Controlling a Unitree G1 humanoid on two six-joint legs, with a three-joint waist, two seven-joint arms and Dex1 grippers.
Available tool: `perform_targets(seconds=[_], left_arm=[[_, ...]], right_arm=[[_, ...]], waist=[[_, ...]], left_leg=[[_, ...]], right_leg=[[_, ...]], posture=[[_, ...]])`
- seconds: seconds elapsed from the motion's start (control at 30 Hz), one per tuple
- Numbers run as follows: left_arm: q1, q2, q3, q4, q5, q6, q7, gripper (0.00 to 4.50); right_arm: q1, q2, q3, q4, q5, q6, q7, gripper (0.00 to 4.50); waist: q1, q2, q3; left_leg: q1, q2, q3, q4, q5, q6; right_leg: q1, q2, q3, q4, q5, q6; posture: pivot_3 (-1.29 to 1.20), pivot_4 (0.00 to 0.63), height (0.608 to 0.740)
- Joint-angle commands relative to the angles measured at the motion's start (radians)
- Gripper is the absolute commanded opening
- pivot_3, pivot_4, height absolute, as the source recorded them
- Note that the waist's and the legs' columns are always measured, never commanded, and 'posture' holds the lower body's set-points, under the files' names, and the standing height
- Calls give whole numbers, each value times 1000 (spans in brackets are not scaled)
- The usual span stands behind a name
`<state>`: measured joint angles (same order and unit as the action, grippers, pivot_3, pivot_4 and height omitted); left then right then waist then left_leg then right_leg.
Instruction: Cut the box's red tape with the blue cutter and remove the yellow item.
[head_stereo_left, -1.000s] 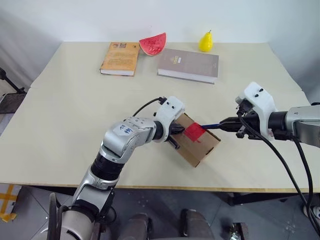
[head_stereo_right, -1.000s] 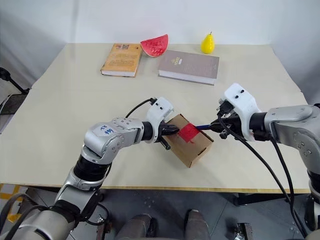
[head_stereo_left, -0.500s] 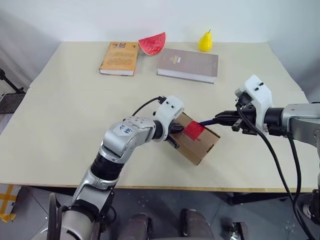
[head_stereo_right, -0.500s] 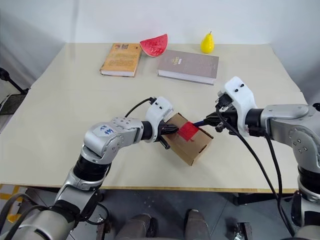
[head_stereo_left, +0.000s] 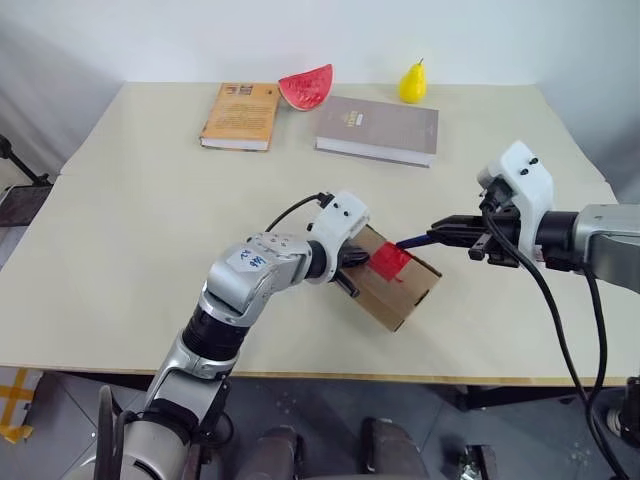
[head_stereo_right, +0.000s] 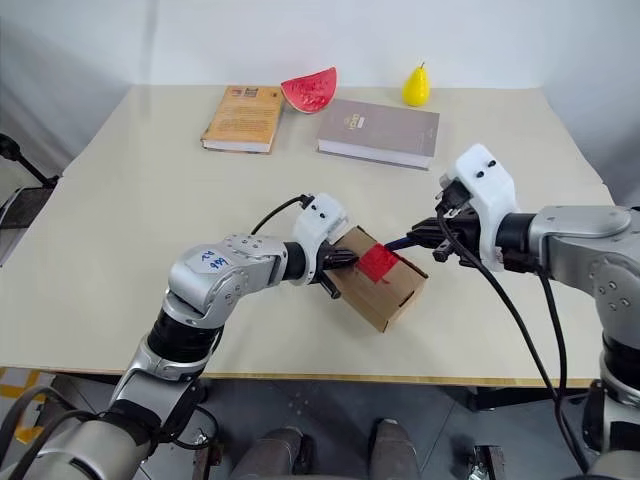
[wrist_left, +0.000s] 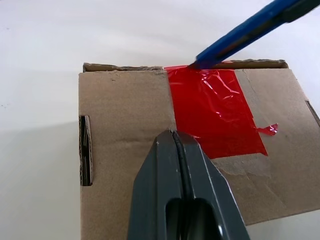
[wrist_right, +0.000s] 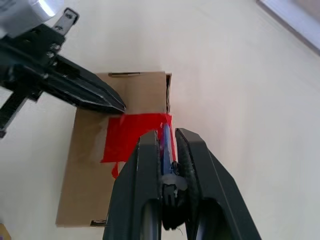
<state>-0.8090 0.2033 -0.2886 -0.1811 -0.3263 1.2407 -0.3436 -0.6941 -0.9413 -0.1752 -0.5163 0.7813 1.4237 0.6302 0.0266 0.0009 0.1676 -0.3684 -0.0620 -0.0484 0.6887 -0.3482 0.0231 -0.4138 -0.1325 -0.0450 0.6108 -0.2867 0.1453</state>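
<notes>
Box (head_stereo_left: 393, 282) sits on the table (head_stereo_left: 130, 230) near its front edge, turned corner-on to the robot, flaps shut. Red tape (head_stereo_left: 389, 262) covers the middle of the top across the seam; in the left wrist view the tape (wrist_left: 212, 112) looks wrinkled, with a small torn tab sticking out at one edge.

The left gripper (head_stereo_left: 350, 262) rests on the box's left end, its two black fingers (wrist_left: 182, 195) pressed together with nothing between them. Their tips lie on the cardboard top, right at the near edge of the tape. From the right wrist view the same fingers (wrist_right: 87, 90) reach in over the box and end at the tape's corner.

The right gripper (head_stereo_left: 452, 232) hovers to the right of the box, above the table, pointing left and slightly down. Its fingers (wrist_right: 142, 190) are narrow, clamped on the cutter (head_stereo_left: 412, 241), which runs between them and juts out toward the box. The cutter's tip (wrist_left: 196, 64) meets the tape at the far top edge of the box, on the side away from the left gripper. So the tape lies between the two grippers, the left one at its near edge, the cutter at its far edge.

Whether the tape is cut through I cannot tell. The box is closed, so what is inside is hidden.

At the back of the table lie an orange book (head_stereo_left: 241, 116) and a grey book (head_stereo_left: 378, 129), with a watermelon slice (head_stereo_left: 306, 87) between them and a pear (head_stereo_left: 411, 83) behind the grey one, all well apart from the box.
</notes>
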Motion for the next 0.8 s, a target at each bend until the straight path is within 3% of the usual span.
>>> perform_targets(seconds=[0.03, 0.3, 0.6, 0.8], left_arm=[[23, 8, -33, 53, 24, 25, 4, 24], [21, 9, -37, 57, 25, 21, -1, 24], [18, 10, -34, 56, 28, 20, 0, 24], [23, 14, -32, 47, 29, 23, 3, 24]], right_arm=[[0, -48, -56, -55, 54, -14, 51, 156], [-14, -46, -82, -36, 76, -30, 39, 156], [58, -24, 11, -12, 15, -132, 24, 156], [33, -34, -35, 14, 23, -157, 30, 156]], waist=[[1, 0, 0], [1, 0, 0], [1, 0, 0], [1, 0, 0]], left_leg=[[0, 0, 0, 0, 0, 0], [0, 0, 0, 0, 0, 0], [0, 0, 0, 0, 0, 0], [0, 0, 0, 0, 0, 0]], right_leg=[[0, 0, 0, 0, 0, 0], [0, 0, 0, -1, 0, 0], [1, 0, 0, -1, 0, 0], [1, 0, 0, -1, 0, 0]], posture=[[0, 150, 740], [0, 150, 740], [0, 150, 740], [0, 150, 740]])
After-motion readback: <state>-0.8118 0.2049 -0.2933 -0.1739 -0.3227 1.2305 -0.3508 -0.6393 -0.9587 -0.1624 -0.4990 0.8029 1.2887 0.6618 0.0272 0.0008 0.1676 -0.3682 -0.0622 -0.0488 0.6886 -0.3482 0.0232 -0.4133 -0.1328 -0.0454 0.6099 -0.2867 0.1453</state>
